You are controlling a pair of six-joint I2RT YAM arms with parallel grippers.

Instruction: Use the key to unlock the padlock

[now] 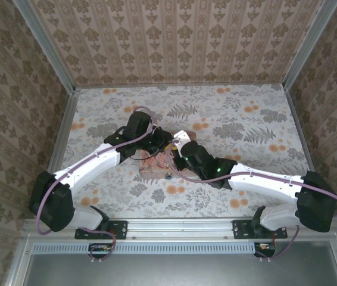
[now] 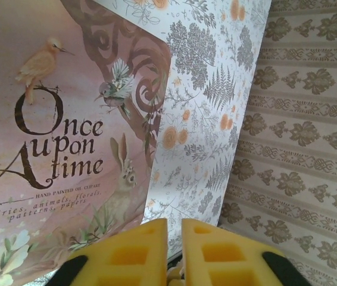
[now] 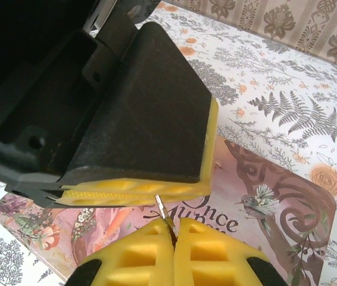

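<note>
My right gripper (image 3: 172,230) clamped on key (image 3: 161,210), blade tip just beside my left gripper (image 2: 174,233), which is nearly together (on what, cannot tell). Both over pink tin (image 2: 49,149) on tabletop (image 1: 246,119); padlock (image 1: 168,175), tiny dark speck, at tin's near edge.

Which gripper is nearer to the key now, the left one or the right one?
Right. The right gripper is shut on the key, whose tip sticks out of the grip. The left gripper is close in front of that tip, over the pink tin.
</note>
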